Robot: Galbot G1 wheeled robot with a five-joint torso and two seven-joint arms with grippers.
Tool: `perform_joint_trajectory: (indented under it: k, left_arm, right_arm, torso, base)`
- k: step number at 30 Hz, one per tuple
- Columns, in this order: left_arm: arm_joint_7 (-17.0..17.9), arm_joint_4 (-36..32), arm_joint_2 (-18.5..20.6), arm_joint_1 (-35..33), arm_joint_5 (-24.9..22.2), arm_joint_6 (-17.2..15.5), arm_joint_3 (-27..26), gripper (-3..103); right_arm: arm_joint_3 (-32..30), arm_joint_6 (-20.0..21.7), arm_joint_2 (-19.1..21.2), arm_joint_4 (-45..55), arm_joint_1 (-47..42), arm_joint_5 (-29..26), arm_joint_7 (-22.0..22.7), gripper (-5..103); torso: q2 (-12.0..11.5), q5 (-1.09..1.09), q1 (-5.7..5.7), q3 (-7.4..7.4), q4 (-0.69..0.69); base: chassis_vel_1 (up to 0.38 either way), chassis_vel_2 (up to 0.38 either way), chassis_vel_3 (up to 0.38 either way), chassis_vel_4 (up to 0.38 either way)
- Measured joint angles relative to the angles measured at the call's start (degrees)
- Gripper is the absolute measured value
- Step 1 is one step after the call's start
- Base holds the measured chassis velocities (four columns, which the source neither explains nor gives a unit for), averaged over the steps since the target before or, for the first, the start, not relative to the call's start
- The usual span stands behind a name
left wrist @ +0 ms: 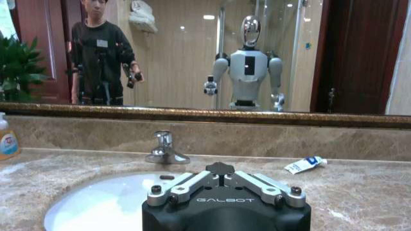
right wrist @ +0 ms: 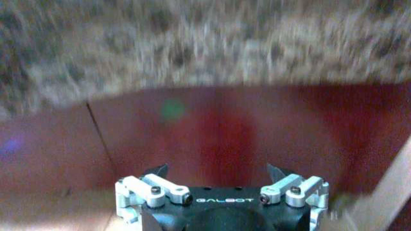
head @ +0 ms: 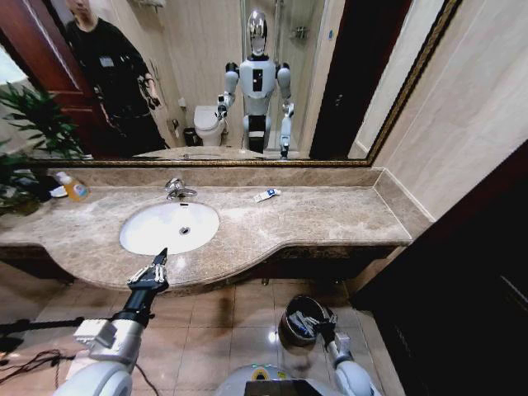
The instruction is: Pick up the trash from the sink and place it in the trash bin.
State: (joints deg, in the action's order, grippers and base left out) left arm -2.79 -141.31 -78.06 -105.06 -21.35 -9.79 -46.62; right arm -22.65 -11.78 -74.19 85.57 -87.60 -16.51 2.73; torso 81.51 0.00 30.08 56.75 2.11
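The white oval sink [head: 157, 239] [left wrist: 90, 207] is set in the brown marble counter, and I see just its drain inside. A blue-and-white piece of trash [head: 266, 195] [left wrist: 305, 164] lies on the counter to the right of the faucet [head: 176, 190] [left wrist: 165, 150]. My left gripper [head: 155, 266] [left wrist: 222, 169] hovers shut at the counter's front edge, just before the sink. On the floor stands the dark round trash bin [head: 289, 330] with a few small items inside. My right gripper [head: 323, 327] [right wrist: 217, 171] is open at the bin's right rim, nothing between its fingers.
An orange-liquid bottle [head: 74, 188] [left wrist: 6, 142] stands at the counter's back left beside a plant [head: 29, 124]. A big mirror runs behind the counter. A dark cabinet [head: 462, 280] blocks the right side. Tiled floor lies open in front of the counter.
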Motion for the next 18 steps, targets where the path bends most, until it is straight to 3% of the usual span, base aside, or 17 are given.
perform_joint_trajectory:
  k: [6,12,18]
  left_arm:
    - [0.0,0.0,0.0,0.0,0.0,0.0,0.0,0]
    - [0.0,0.0,0.0,0.0,0.0,0.0,0.0,0]
    - [0.0,0.0,0.0,0.0,0.0,0.0,0.0,0]
  right_arm:
    - [-0.9,-1.4,1.2,8.4,-2.6,0.7,1.5,100]
    - [-1.6,0.6,1.7,22.8,-6.9,0.3,1.5,100]
    - [-0.3,2.7,2.8,31.2,-7.8,0.3,1.9,100]
  torso:
    - [0.0,0.00,0.00,0.00,0.00]
    - [0.0,-0.01,0.00,0.00,0.00]
    - [0.0,-0.01,0.00,0.00,0.00]
  base:
    - [0.000,0.000,0.000,0.000]
    - [0.000,0.000,0.000,0.000]
    - [0.000,0.000,0.000,0.000]
